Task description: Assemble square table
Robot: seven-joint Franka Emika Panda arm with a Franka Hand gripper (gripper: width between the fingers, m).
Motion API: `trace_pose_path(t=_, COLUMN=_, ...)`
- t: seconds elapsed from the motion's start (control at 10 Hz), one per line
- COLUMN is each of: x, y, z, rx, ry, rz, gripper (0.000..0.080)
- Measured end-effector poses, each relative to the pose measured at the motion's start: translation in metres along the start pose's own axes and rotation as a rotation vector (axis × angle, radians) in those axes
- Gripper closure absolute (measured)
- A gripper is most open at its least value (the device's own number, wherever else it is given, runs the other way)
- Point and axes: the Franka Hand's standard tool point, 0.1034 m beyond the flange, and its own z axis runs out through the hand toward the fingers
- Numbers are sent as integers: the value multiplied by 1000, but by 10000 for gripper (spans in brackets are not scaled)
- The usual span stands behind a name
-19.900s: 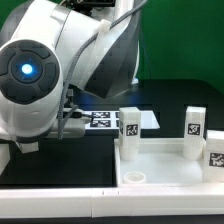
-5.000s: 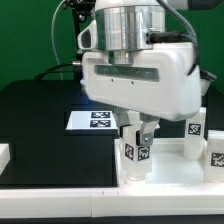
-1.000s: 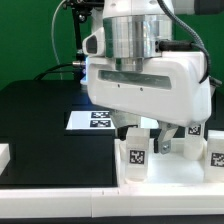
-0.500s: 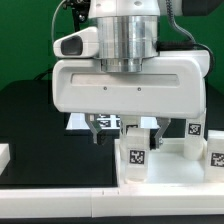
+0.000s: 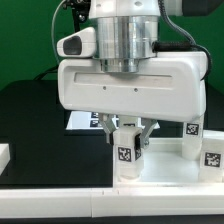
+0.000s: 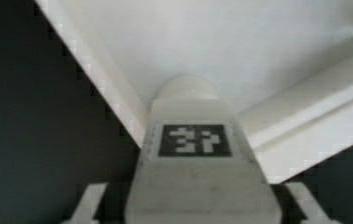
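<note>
- On the white square tabletop (image 5: 165,170), near its corner toward the exterior view's left, a short white leg (image 5: 126,152) stood upright, its black-and-white tag facing the camera.
- The gripper (image 5: 127,140) hung straight down over that leg, one finger on each side; the jaws were clamped on the leg.
- In the wrist view the same leg (image 6: 194,150) filled the middle, its tag square on, with both fingertips (image 6: 98,203) hard against its sides and the slab's raised rim (image 6: 111,60) running off behind it.
- Two more tagged legs (image 5: 212,155) stood on the slab toward the exterior view's right, well apart from the held one.
- Behind the arm, the marker board (image 5: 80,120) lay flat on the black table (image 5: 35,110), partly hidden by the gripper and the held leg.
- A plain white block (image 5: 4,155) sat at the exterior view's left edge.
</note>
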Motion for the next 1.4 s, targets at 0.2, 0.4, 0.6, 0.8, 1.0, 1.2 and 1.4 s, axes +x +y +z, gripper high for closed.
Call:
trace_pose_path(t=0.2, x=-6, y=-6, z=2, rx=-8, ry=1, rz=244, gripper=513)
trace_pose_path(t=0.4, x=-1, y=-5, z=2, rx=-4, ry=-33, rz=523, gripper=513)
trace_pose_path(t=0.6, x=1, y=-7, z=4, rx=7, ry=-55, rz=869, gripper=512)
trace_pose_path(t=0.8, x=-1, y=-12, z=4, rx=18, ry=-46, rz=1123, gripper=512)
trace_pose_path(t=1.0, x=-2, y=-13, z=4, rx=19, ry=-51, rz=1162, gripper=512)
trace_pose_path(t=1.2, x=-2, y=-13, z=4, rx=18, ry=-49, rz=1095, gripper=354)
trace_pose_path(t=1.4, x=2, y=-16, z=1, rx=40, ry=-30, rz=730, gripper=227)
